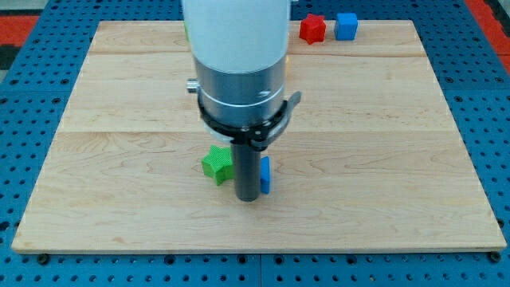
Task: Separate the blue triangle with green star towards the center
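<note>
A green star block (216, 163) lies on the wooden board (382, 159) a little below the middle. A blue block (265, 174), its shape mostly hidden behind the rod, lies just to the star's right. My tip (249, 197) stands between the two, touching or nearly touching both. The rod and the arm's white and silver body hide the space between the blocks and part of each.
A red star-like block (312, 29) and a blue cube (346, 25) sit together at the view's top edge of the board, right of centre. A yellowish-green sliver (186, 30) shows behind the arm at the top. The board lies on a blue pegboard table.
</note>
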